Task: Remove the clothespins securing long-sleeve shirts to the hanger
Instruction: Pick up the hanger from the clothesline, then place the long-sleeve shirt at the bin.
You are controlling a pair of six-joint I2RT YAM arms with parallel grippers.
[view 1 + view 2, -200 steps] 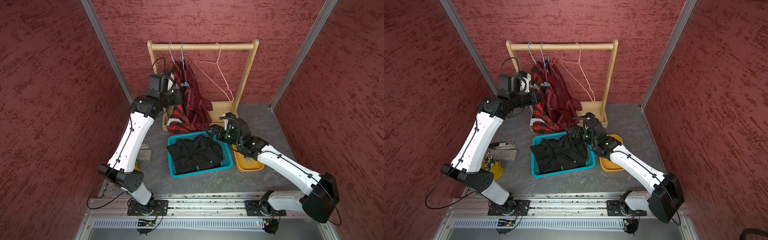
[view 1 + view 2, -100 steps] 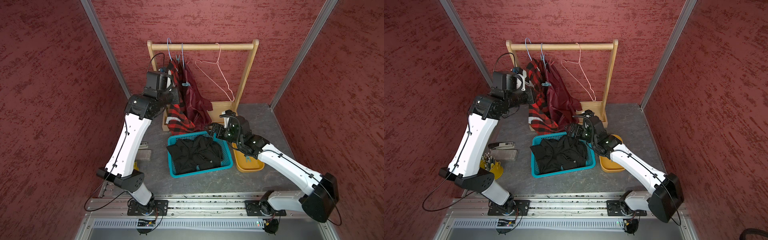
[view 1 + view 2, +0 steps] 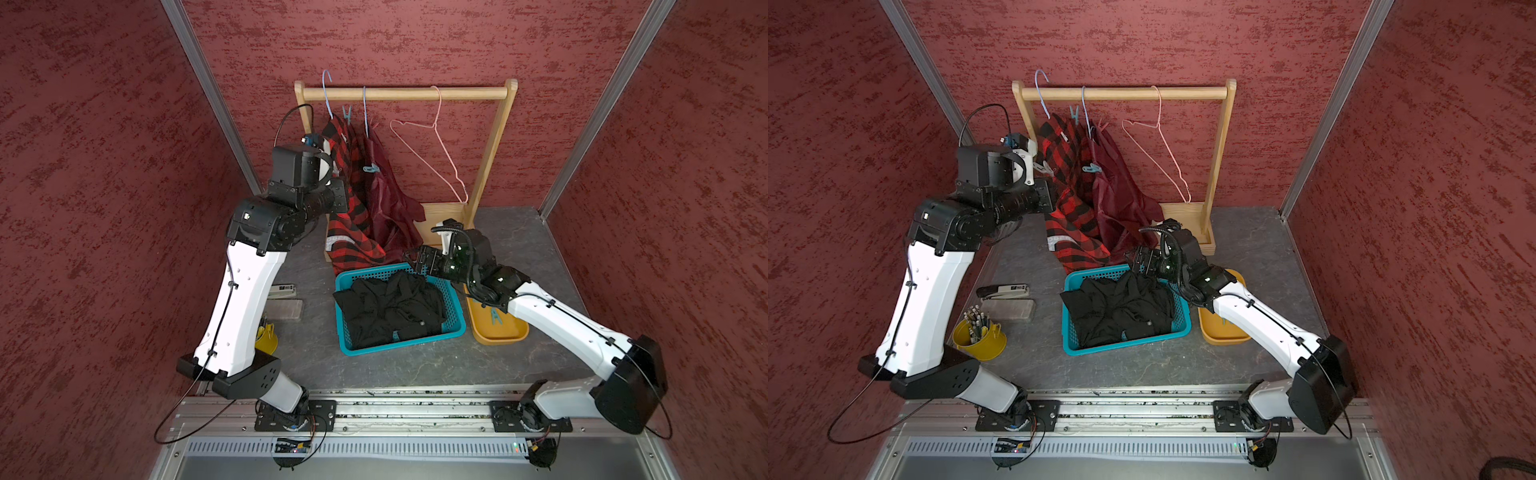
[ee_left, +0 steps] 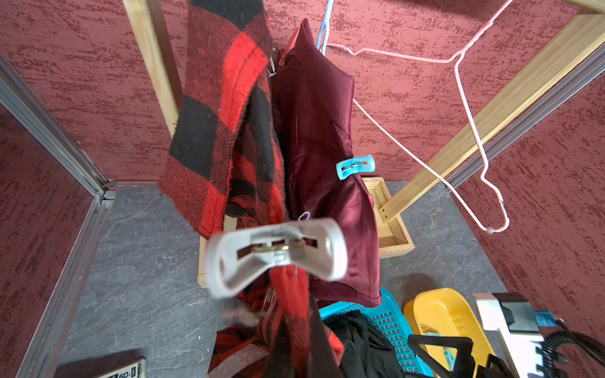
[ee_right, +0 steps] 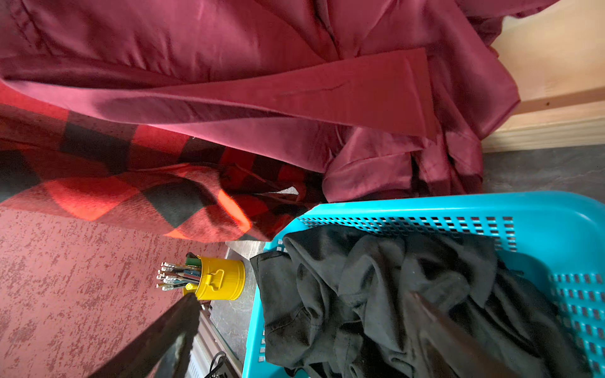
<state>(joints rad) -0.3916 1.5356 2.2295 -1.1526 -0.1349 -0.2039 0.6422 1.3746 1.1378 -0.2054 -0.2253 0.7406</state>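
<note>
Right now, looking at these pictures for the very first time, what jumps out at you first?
The red-and-black plaid shirt and the maroon satin shirt hang side by side on the wooden rack at the back, a teal clothespin clipped on the maroon one. In front of them, a black shirt lies heaped in a teal basket. In the left wrist view a grey clothespin fills the middle, blurred and close.

My cameras
My top views look down from high; wrist views sit close, both seeing the plaid shirt (image 4: 222,131) (image 5: 98,196)
</note>
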